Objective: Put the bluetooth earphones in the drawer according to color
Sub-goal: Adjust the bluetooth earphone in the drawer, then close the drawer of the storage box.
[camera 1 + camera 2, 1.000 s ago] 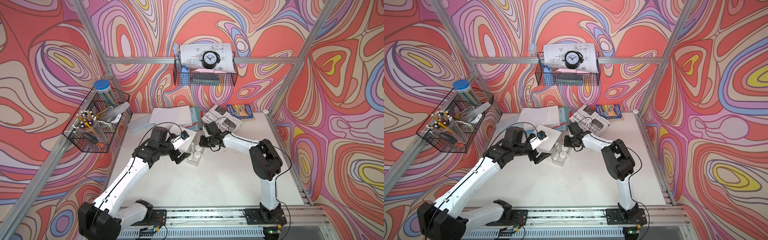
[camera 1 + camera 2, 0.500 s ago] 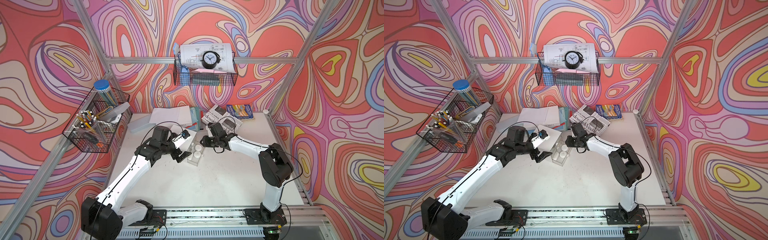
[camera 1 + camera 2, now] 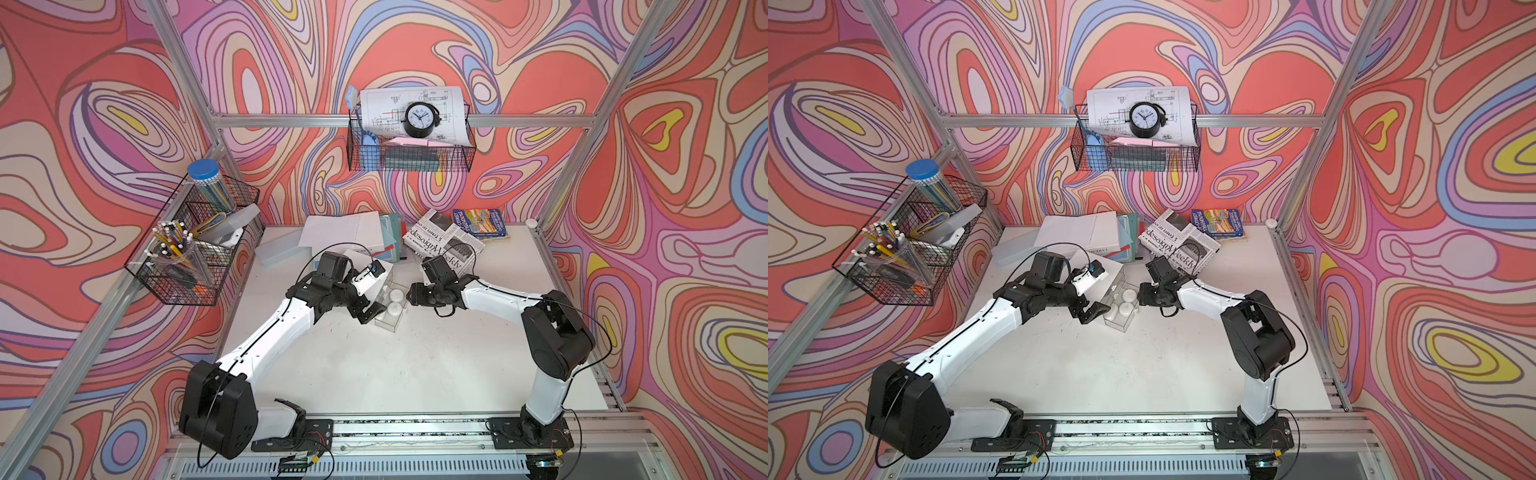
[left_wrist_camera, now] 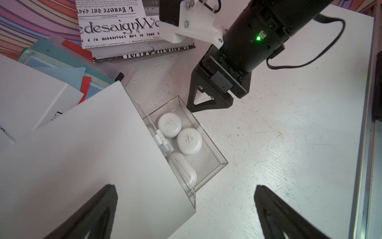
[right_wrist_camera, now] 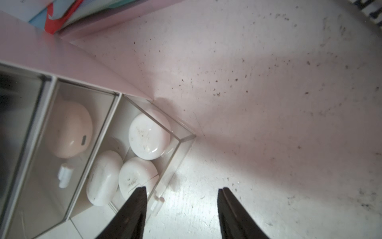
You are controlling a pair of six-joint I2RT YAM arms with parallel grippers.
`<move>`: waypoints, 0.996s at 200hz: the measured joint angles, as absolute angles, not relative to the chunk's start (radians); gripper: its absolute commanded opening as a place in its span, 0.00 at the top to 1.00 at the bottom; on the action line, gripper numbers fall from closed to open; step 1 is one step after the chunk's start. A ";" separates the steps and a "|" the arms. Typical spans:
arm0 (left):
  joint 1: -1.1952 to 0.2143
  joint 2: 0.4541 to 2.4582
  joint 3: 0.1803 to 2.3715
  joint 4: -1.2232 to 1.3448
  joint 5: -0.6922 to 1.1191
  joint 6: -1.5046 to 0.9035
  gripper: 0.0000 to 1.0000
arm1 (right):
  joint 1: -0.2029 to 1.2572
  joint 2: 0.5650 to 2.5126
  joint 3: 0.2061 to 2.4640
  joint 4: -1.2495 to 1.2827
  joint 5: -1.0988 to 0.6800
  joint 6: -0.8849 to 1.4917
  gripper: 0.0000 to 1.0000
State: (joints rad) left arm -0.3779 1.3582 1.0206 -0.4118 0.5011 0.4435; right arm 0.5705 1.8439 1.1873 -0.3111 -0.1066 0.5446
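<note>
The drawer cabinet is a white box at mid-table, mostly hidden under my left wrist in both top views. Its bottom clear drawer is pulled out. Three white bluetooth earphones lie in it. A beige-pink case sits in the shut middle drawer. My left gripper stands wide open beside the cabinet's front corner, holding nothing. My right gripper is open and empty just outside the drawer's front, one finger beside the knob.
Behind the cabinet lie loose papers, coloured folders, a frosted pencil box, a newspaper and a book. A wire basket with pens hangs at the left wall, and another with a clock hangs at the back.
My right gripper has gone from shut to open, and its arm's elbow has swung out to the right. The left arm has clearly moved too.
</note>
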 measured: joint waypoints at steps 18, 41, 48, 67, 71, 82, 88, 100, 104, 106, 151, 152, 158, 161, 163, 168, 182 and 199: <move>-0.378 1.379 1.021 -0.412 0.505 0.439 0.02 | 0.570 1.844 1.163 -0.306 -0.118 0.563 0.61; -0.378 1.387 1.021 -0.411 0.506 0.437 0.02 | 0.570 1.852 1.148 -0.304 -0.133 0.582 0.65; -0.378 1.388 1.021 -0.411 0.507 0.437 0.02 | 0.570 1.857 1.148 -0.302 -0.137 0.585 0.65; -0.378 1.391 1.024 -0.412 0.506 0.437 0.02 | 0.570 1.872 1.148 -0.289 -0.149 0.591 0.65; -0.378 1.393 1.026 -0.412 0.506 0.437 0.02 | 0.570 1.877 1.148 -0.285 -0.152 0.593 0.64; -0.378 1.399 1.032 -0.412 0.506 0.437 0.02 | 0.570 1.888 1.148 -0.276 -0.161 0.596 0.64; -0.378 1.403 1.034 -0.412 0.507 0.438 0.02 | 0.570 1.895 1.148 -0.271 -0.167 0.599 0.64; -0.378 1.407 1.037 -0.411 0.507 0.438 0.02 | 0.570 1.908 1.148 -0.260 -0.181 0.606 0.64; -0.378 1.407 1.037 -0.411 0.506 0.438 0.01 | 0.570 1.911 1.148 -0.255 -0.184 0.609 0.64; -0.378 1.407 1.037 -0.411 0.506 0.438 0.02 | 0.570 1.913 1.148 -0.253 -0.187 0.609 0.64; -0.378 1.410 1.040 -0.412 0.505 0.438 0.02 | 0.567 1.941 1.171 -0.221 -0.224 0.622 0.62; -0.378 1.410 1.040 -0.412 0.505 0.438 0.02 | 0.567 1.942 1.172 -0.221 -0.224 0.622 0.62; -0.378 1.411 1.041 -0.412 0.504 0.438 0.02 | 0.566 1.946 1.177 -0.221 -0.229 0.622 0.62; -0.378 1.411 1.041 -0.412 0.504 0.438 0.02 | 0.566 1.949 1.180 -0.220 -0.231 0.622 0.62; -0.378 1.412 1.041 -0.412 0.504 0.438 0.02 | 0.566 1.951 1.182 -0.220 -0.233 0.622 0.62; -0.378 1.412 1.042 -0.412 0.504 0.439 0.01 | 0.566 1.954 1.187 -0.219 -0.236 0.622 0.62; -0.378 1.418 1.047 -0.411 0.505 0.439 0.02 | 0.565 1.967 1.203 -0.216 -0.250 0.622 0.62; -0.378 1.421 1.048 -0.411 0.505 0.442 0.02 | 0.565 1.980 1.219 -0.211 -0.265 0.622 0.62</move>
State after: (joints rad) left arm -0.3779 1.4212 1.0485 -0.4114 0.5049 0.4419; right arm 0.5652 1.9797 1.2194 -0.2111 -0.2646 0.6224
